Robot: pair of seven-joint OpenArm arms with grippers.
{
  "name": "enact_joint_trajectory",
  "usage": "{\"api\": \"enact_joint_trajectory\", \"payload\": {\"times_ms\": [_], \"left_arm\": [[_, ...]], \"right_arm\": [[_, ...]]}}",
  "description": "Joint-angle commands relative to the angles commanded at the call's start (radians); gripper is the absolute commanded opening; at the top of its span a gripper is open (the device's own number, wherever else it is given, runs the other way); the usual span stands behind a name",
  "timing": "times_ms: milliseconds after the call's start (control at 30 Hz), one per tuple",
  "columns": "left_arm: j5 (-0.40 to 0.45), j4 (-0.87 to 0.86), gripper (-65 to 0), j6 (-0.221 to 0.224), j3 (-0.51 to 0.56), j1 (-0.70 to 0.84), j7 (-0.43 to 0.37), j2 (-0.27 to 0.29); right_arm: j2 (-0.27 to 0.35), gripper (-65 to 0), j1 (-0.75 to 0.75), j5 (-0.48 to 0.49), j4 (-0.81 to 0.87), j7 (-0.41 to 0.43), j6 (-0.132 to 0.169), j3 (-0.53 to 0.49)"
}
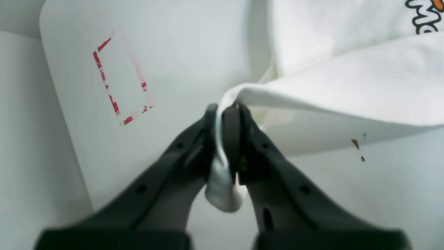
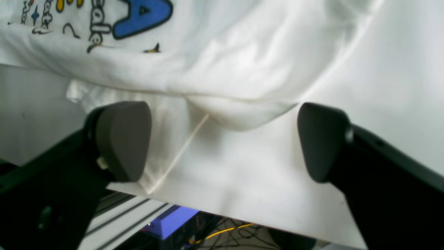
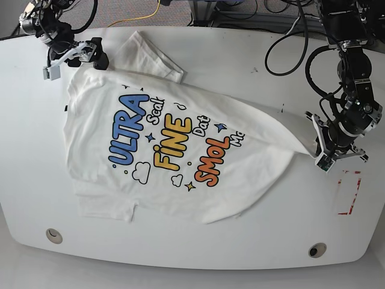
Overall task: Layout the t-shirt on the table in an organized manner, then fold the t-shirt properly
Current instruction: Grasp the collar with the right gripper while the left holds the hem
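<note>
The white t-shirt [image 3: 174, 150] lies print-up on the table [image 3: 240, 253], its blue, yellow and orange lettering showing and one sleeve [image 3: 150, 57] flipped toward the far edge. My left gripper [image 1: 227, 139] is shut on a bunched corner of the t-shirt [image 1: 347, 93], which it holds stretched out at the table's right side [image 3: 314, 152]. At the far left corner my right gripper [image 2: 222, 139] stands open [image 3: 95, 55]. A fold of the t-shirt [image 2: 242, 114] lies between its two pads [image 2: 121, 139] without being pinched.
A red-outlined rectangle mark [image 3: 349, 192] [image 1: 121, 76] sits just beyond the left gripper. Two round holes [image 3: 53, 235] [image 3: 317, 250] are near the front edge. The table's far edge [image 2: 208, 205], with cables below it, runs right under the right gripper. Small brown specks [image 1: 357, 146] mark the tabletop.
</note>
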Motion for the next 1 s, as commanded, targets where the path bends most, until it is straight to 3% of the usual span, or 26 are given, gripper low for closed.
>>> {"api": "enact_joint_trajectory", "payload": {"times_ms": [500,733,800,967,1000], "left_arm": [[0.0,0.0,-65.0,0.0,0.002,0.0,0.0,0.0],[0.0,0.0,-65.0,0.0,0.002,0.0,0.0,0.0],[0.0,0.0,-65.0,0.0,0.002,0.0,0.0,0.0],[0.0,0.0,-65.0,0.0,0.002,0.0,0.0,0.0],[0.0,0.0,-65.0,0.0,0.002,0.0,0.0,0.0]], "right_arm": [[-0.018,0.0,0.078,0.0,-0.186,0.002,0.0,-0.011],[-0.018,-1.7,0.089,0.002,-0.19,0.0,0.0,-0.011],[-0.018,-14.0,0.089,0.003,-0.19,0.0,0.0,-0.011],[-0.018,-58.0,0.089,0.003,-0.19,-0.002,0.0,-0.011],[-0.018,-63.6,0.089,0.003,-0.19,-0.002,0.0,-0.011]]}}
